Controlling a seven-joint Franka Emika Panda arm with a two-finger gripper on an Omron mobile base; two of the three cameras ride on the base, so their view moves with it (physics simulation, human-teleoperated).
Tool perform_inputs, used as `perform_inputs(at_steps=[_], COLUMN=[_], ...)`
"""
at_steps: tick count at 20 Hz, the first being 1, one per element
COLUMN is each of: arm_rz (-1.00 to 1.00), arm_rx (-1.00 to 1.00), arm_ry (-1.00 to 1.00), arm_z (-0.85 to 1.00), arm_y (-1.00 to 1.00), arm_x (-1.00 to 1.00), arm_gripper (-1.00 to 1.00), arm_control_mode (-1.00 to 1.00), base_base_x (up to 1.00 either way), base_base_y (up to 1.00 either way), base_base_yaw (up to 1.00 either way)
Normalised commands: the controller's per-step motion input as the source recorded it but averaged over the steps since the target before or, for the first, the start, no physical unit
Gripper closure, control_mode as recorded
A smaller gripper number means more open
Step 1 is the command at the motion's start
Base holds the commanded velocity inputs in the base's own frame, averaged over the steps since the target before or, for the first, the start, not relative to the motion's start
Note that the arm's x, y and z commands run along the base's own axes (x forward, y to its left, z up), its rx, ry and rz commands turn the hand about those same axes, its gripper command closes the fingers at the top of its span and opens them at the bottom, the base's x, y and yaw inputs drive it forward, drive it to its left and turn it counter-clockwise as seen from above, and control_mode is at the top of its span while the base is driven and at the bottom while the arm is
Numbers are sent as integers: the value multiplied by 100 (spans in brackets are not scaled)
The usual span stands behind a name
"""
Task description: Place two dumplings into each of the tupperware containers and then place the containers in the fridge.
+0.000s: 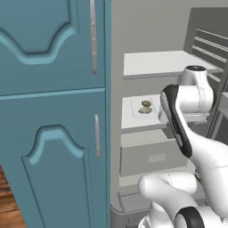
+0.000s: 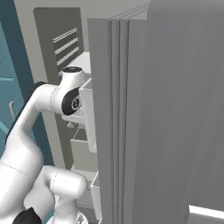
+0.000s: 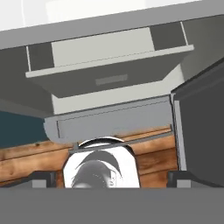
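Observation:
The fridge (image 1: 169, 63) stands open, with pale shelves and drawers inside. On its middle shelf lies a whitish square tupperware container (image 1: 136, 111) holding a small cluster of beige-grey dumplings (image 1: 145, 107). My arm reaches into the fridge just right of that container, and its wrist covers the shelf's right end. In the hand view my gripper (image 3: 111, 178) is open, its two dark fingertips (image 3: 41, 177) far apart with nothing between them. It points down past the front of a fridge drawer (image 3: 109, 74) towards the floor.
Tall teal cabinets (image 1: 53, 89) flank the fridge on the left. The open grey fridge door (image 2: 175, 109) stands close on the right and hides my hand in the right base view. A lower drawer (image 1: 151, 156) sits under the shelf. Below is wooden floor (image 3: 26, 158).

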Motion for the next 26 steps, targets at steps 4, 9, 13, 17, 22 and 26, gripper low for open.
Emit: perform_inputs(at_steps=[4, 9, 13, 17, 22, 26], arm_rz=[-12, 0, 2, 8, 4, 0], arm_rx=[-1, 0, 0, 0, 0, 0], arm_ry=[0, 0, -1, -5, 0, 0], arm_z=[47, 18, 0, 2, 10, 8], arm_y=[46, 3, 11, 51, 25, -1], arm_x=[-35, -59, -91, -31, -1, -3], arm_gripper=[-100, -100, -100, -100, -100, -100], arm_control_mode=[-100, -100, -100, -100, -100, -100], base_base_x=[0, 0, 0, 0, 0, 0], base_base_y=[0, 0, 0, 0, 0, 0], base_base_yaw=[0, 0, 0, 0, 0, 0])
